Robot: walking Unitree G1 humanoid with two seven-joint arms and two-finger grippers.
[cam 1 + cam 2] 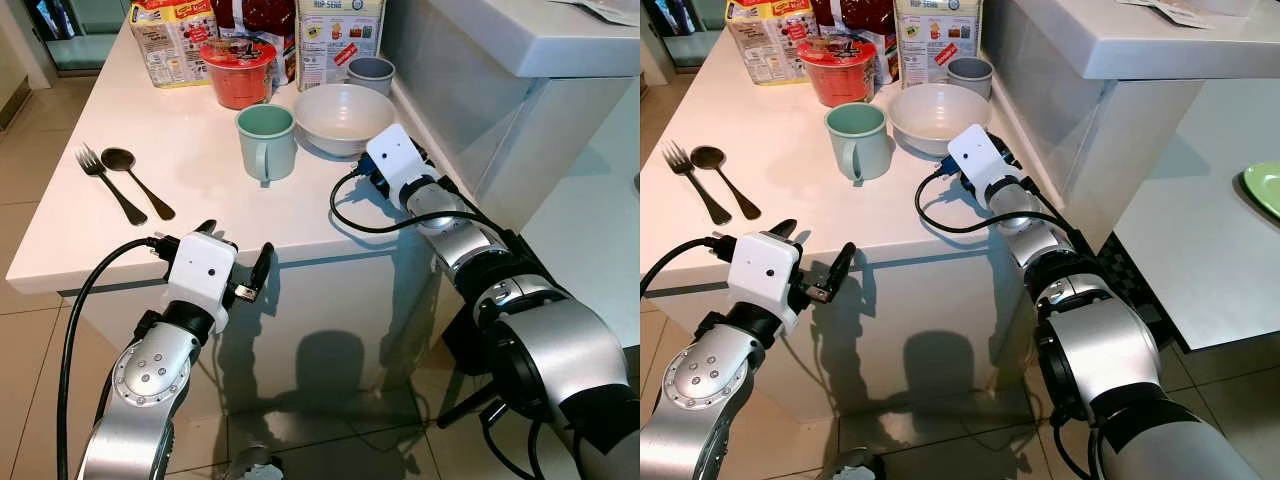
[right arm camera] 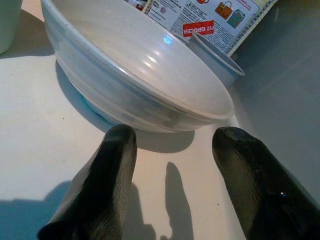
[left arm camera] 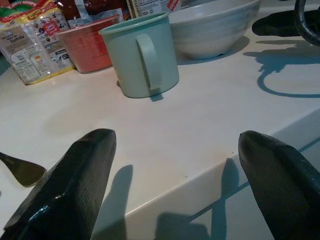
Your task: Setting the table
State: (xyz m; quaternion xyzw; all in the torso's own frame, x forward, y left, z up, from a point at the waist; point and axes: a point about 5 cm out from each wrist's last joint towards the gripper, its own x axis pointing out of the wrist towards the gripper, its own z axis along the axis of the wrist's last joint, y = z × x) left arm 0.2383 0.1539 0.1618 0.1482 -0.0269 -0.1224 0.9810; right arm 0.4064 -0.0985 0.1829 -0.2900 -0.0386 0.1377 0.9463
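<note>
I take the white bowl [image 1: 343,117] as my landmark on the worktop [image 1: 190,190]. My right gripper [image 2: 172,165] hovers just above the worktop just in front of the bowl's near rim, its two black fingers spread apart and empty, pointed at the bowl's base without touching it. My left gripper [image 3: 175,195] hangs well away from the bowl, out past the worktop's near edge, its fingers wide open and holding nothing, aimed roughly toward the mint-green mug [image 1: 266,141], which stands just beside the bowl on its left. Behind the bowl, nearly touching its far rim, is a small grey cup [image 1: 371,72]; a red tub [image 1: 238,72] stands behind the mug, and food packets [image 1: 175,38] line the back of the worktop beyond it. Far to the left of the bowl a fork [image 1: 108,181] and a spoon [image 1: 135,180] lie side by side, neatly parallel. As I judge it, the cutlery looks already laid, while the bowl, mug and grey cup are crowded together at the back rather than arranged at a place setting. So the job seems partly done: the bowl most likely comes next, to be gripped and brought over toward the cutlery, with the mug after it.
</note>
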